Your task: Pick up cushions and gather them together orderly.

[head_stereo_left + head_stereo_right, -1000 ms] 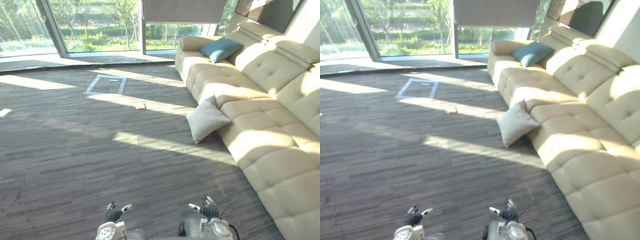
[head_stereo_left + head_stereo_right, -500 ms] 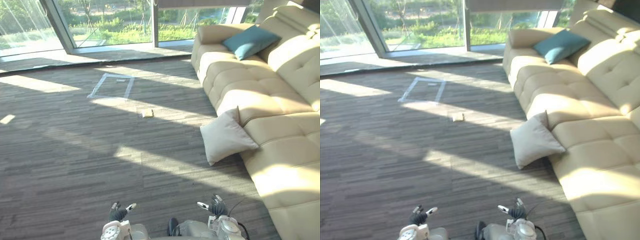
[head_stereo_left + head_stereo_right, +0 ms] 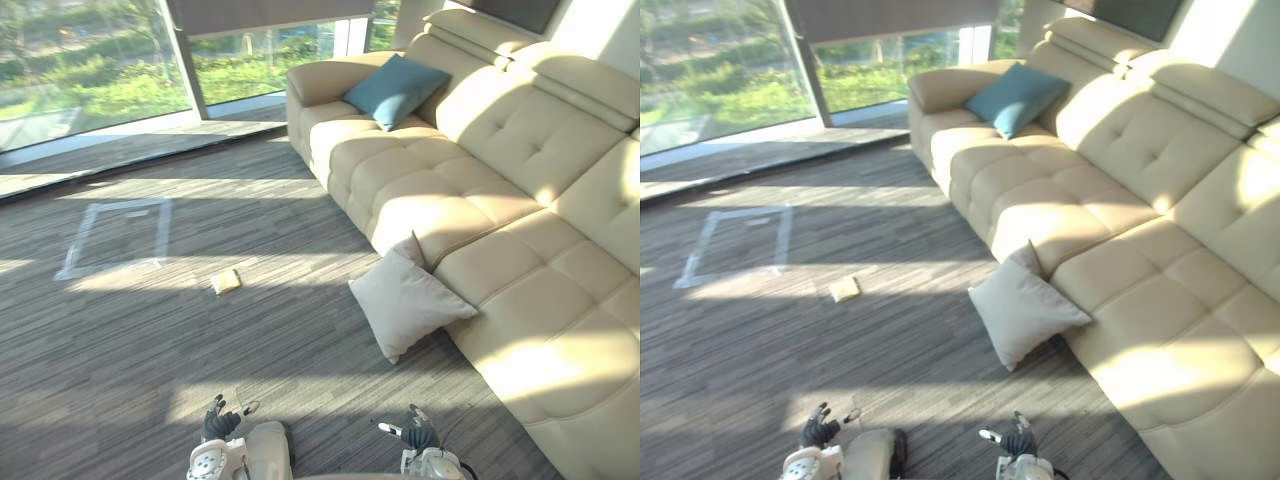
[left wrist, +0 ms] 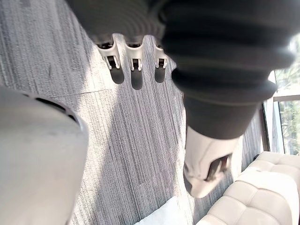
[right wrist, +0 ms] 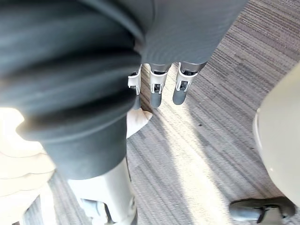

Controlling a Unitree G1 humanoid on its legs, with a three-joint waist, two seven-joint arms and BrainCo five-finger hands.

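I have both hands low in front of me, the left hand (image 3: 218, 424) and the right hand (image 3: 415, 435), each with fingers loosely straight and nothing in them; the wrist views show bare carpet past the fingertips. The cream cushion (image 3: 408, 300) is on the floor, propped on edge against the front of the sofa (image 3: 505, 130) about midway along it. The teal cushion (image 3: 396, 90) sits on the sofa seat at the far end, leaning on the backrest by the armrest, well apart from the cream one. Neither is within reach yet, so I judge the walk-up comes first. My worry is the approach: coming in too close to the sofa front could knock the cream cushion flat or push it along the base. It looks soft, so a pinch on one corner may let it sag and slip free. A small yellowish scrap (image 3: 226, 281) lies on the carpet well out from the sofa, and I would steer clear of it.
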